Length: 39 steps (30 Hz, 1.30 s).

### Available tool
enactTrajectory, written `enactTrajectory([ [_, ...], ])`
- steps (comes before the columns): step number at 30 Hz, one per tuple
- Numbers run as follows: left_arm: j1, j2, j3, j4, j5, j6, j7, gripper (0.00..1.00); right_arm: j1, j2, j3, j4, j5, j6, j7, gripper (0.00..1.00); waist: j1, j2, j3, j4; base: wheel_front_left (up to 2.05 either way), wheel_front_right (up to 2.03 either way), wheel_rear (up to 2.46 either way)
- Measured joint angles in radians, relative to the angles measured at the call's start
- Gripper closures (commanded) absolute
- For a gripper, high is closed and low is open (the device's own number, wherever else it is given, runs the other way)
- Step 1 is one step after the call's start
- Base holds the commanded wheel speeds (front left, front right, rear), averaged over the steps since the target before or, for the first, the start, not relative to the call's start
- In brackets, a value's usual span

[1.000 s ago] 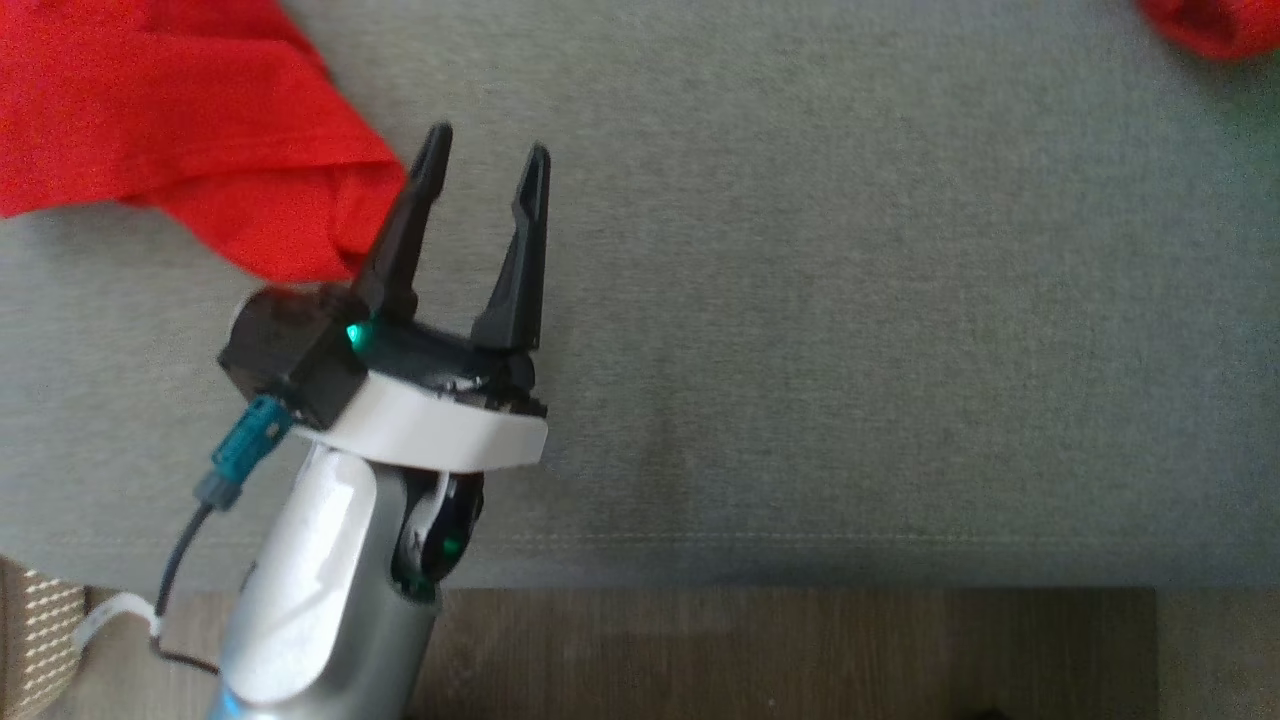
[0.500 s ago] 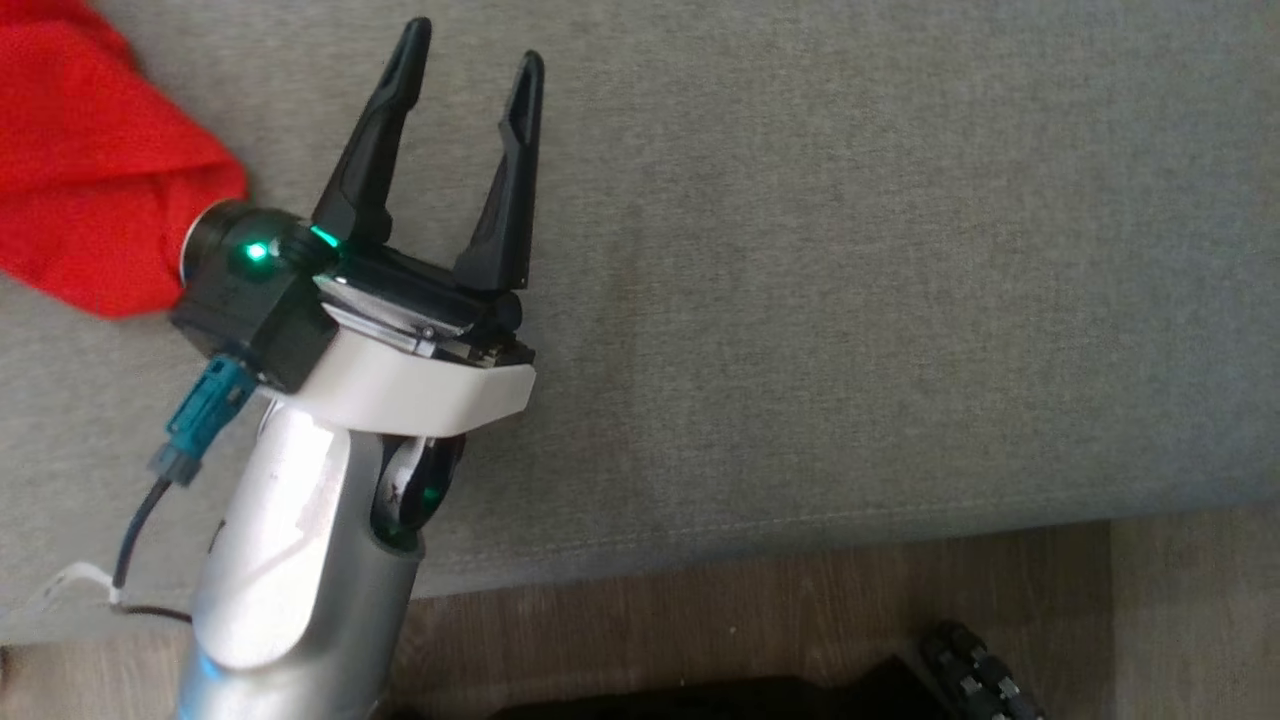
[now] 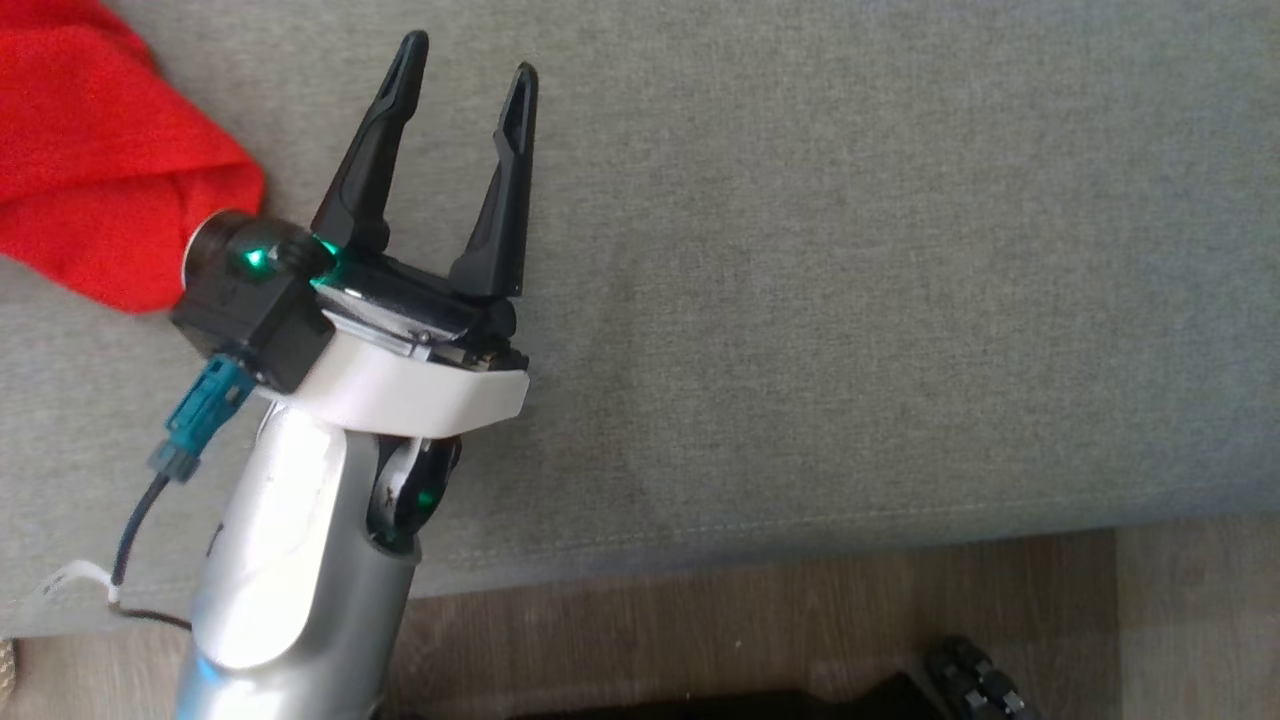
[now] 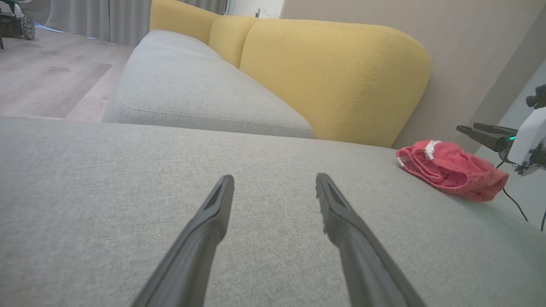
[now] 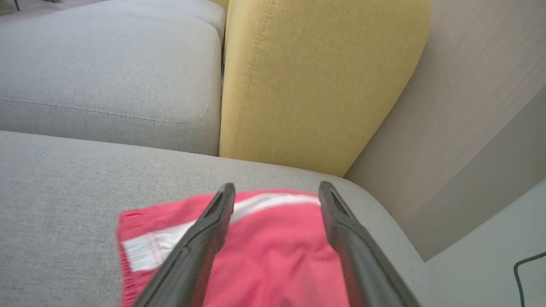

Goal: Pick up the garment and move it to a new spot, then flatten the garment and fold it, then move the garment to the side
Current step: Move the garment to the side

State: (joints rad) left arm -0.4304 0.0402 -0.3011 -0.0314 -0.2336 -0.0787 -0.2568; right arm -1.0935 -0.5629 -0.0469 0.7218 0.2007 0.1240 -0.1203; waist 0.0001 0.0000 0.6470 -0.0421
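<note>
Saw a grey sofa seat and a yellow back cushion up top in the right wrist view. Found the garment, pink-red, on that seat at the bottom middle, cut off by the bottom edge. Saw a red cloth cut off at the upper left of the head view. Saw the right gripper over the garment, jaws wide apart, gripping nothing; touching or not, could not tell. Saw the left gripper at the head view's upper left, jaws wide apart, over grey seat. Made out a blurry white band on the garment.
</note>
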Motion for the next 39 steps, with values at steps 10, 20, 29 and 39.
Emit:
enactTrajectory([
  [10, 0.063, 0.0, 0.013, 0.013, -0.06, 0.039, 0.0, 0.0, 0.05, 0.109, -0.007, -0.1, -0.004, 0.0, -0.018, 0.0, 0.0, 0.0, -0.12, 0.037, 0.0, 0.0, 0.0],
  [20, 0.161, 0.0, 0.035, 0.037, -0.08, 0.088, 0.0, 0.0, 0.205, 0.271, 0.112, -0.166, 0.05, 0.0, -0.089, 0.0, -0.0001, 0.0001, -0.292, 0.123, 0.0, 0.0, 0.0],
  [29, 0.25, 0.002, 0.052, 0.076, -0.076, 0.089, 0.0, 0.0, 0.421, 0.359, 0.166, -0.22, 0.026, 0.0, -0.128, 0.0, -0.0001, 0.0001, -0.404, 0.204, 0.0, 0.0, 0.0],
  [39, 0.357, 0.003, 0.043, 0.11, -0.057, 0.098, 0.0, 0.0, 0.718, 0.48, 0.101, -0.367, -0.065, 0.0, -0.132, 0.0, -0.0002, 0.0001, -0.517, 0.241, 0.0, 0.0, 0.0],
])
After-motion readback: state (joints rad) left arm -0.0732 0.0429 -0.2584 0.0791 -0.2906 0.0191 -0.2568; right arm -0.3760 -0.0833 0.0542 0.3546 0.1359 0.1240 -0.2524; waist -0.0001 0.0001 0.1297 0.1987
